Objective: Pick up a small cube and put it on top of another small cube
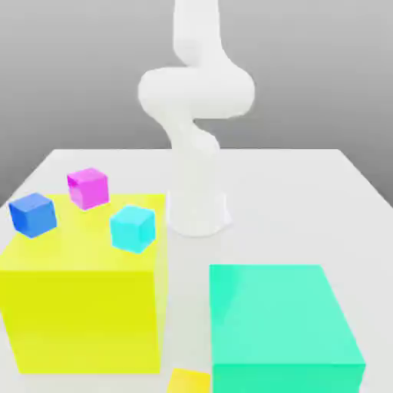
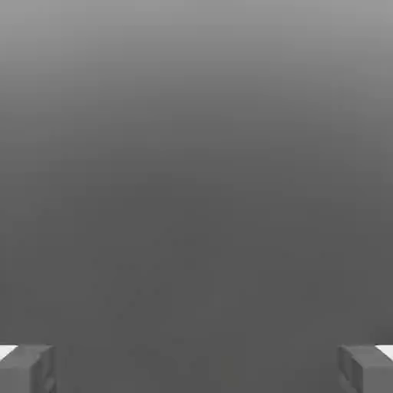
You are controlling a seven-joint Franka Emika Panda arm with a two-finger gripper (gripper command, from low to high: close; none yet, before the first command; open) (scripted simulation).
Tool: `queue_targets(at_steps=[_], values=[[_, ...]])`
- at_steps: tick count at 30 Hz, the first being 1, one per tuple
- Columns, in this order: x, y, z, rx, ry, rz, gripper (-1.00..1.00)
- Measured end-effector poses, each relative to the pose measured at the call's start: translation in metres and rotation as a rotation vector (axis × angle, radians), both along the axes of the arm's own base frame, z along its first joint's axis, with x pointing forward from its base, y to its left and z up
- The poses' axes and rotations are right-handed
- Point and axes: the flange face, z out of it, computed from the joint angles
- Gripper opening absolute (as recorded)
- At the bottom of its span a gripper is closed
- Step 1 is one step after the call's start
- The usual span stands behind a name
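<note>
The small yellow cube [image 1: 188, 381] lies on the white table at the near edge of the exterior view, between the two big blocks. The small magenta-pink cube [image 1: 88, 187] sits on top of the huge yellow block, near its back edge. In the hand view my gripper [image 2: 196, 368] is open. Its two grey fingertips [image 2: 27, 368] stand far apart with nothing between them, against plain grey background. The white arm [image 1: 196, 92] rises from its base at the table's middle and leaves the exterior view upward.
A huge yellow block [image 1: 84, 292] fills the near left and a big teal block [image 1: 280, 322] the near right. A small blue cube [image 1: 33, 214] and a small cyan cube [image 1: 132, 228] show at the yellow block's top face. The arm's base [image 1: 198, 211] stands mid-table.
</note>
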Motion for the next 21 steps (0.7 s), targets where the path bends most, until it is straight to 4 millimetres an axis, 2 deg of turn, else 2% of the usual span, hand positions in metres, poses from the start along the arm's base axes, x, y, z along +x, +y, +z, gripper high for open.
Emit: queue_targets(at_steps=[5, 11, 16, 21], values=[[0.053, -0.004, -0.06, -0.045, 0.105, 0.183, 0.0], [0.103, -0.001, -0.14, -0.102, 0.211, 0.387, 0.0], [0.133, 0.003, -0.211, -0.159, 0.291, 0.551, 0.0], [0.151, 0.008, -0.283, -0.225, 0.365, 0.713, 0.0]])
